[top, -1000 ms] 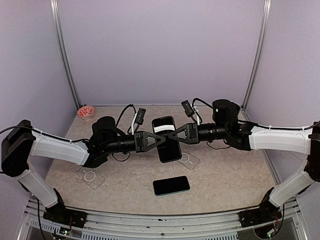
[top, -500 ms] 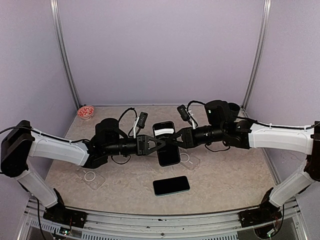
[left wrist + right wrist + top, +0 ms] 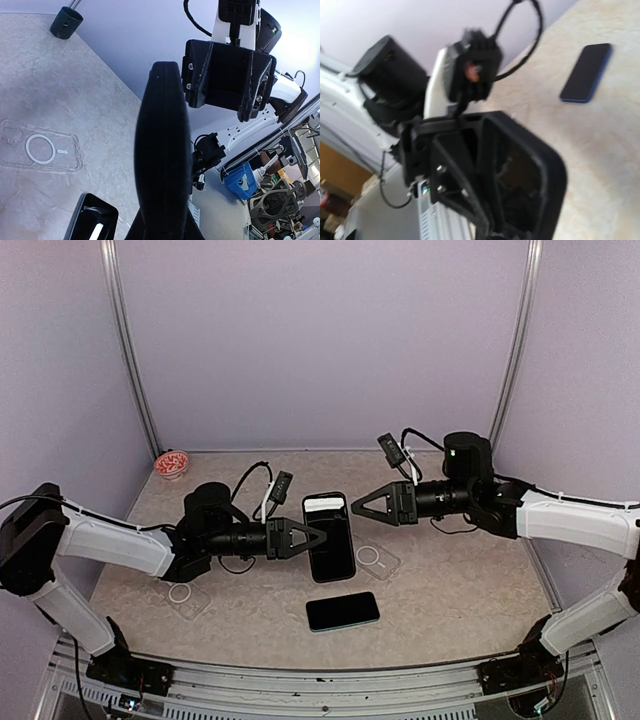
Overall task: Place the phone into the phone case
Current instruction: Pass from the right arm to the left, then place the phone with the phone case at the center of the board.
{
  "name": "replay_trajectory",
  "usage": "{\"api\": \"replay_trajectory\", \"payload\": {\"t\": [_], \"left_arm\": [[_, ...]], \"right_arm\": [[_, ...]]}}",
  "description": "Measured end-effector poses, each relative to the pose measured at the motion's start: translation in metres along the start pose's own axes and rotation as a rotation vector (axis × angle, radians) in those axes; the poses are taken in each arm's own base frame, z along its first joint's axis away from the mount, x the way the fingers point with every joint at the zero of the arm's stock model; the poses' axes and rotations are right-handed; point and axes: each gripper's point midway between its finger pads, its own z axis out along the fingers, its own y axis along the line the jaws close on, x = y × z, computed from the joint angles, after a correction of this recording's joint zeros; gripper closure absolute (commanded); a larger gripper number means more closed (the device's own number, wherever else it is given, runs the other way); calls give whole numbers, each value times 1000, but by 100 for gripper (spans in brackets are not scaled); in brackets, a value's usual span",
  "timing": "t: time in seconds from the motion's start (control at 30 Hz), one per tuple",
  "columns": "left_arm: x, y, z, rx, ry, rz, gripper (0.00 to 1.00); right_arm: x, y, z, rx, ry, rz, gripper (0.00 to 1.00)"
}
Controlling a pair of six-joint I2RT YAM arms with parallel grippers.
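left fingers [image 3: 305,538], pressed together, seem to pinch the black glossy phone [image 3: 333,540] by one edge, aloft; right fingers [image 3: 362,508] hang apart, their gap i can't tell. that thin hold could drop it beside the clear plastic case [image 3: 376,558].

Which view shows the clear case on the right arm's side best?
Left wrist: the clear case lies whole and close, its ring plain. Top external shows it small, beside the held phone. Right wrist does not show it.
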Motion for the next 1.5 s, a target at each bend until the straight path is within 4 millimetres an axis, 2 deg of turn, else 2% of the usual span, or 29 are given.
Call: {"api": "replay_trajectory", "payload": {"t": [0.13,0.27,0.43,0.57,0.7,0.8,0.87,1.0,1.17,1.33,1.5], "left_arm": [[-1,-7,-1,39,-3,-3,100],[-5,-14,-1,74,-12,0,100],[-11,-3,-5,47,-23,-14,100],[-35,27,-12,-19,-49,-58,100],[-72,61,-15,-83,-74,-104,100],[-96,83,-12,-112,-73,-135,100],[-104,96,-9,-126,-63,-155,100],[-108,130,0,-170,-14,-210,100],[-102,168,12,-214,29,-266,100],[-90,198,24,-234,59,-319,100],[-79,220,36,-238,78,-364,100]], "right_arm": [[5,4,2,-46,14,-4,61],[9,-1,7,-57,27,4,61],[12,-7,9,-47,34,12,60],[13,-12,7,-30,27,12,60],[15,-19,3,-2,21,21,58],[17,-21,-1,18,15,23,54],[16,-20,-5,29,7,17,46],[15,-20,-11,61,-2,9,34],[11,-17,-20,97,-24,-17,25],[14,-20,-25,131,-34,-23,22],[26,-32,-26,170,-19,5,21]]}}
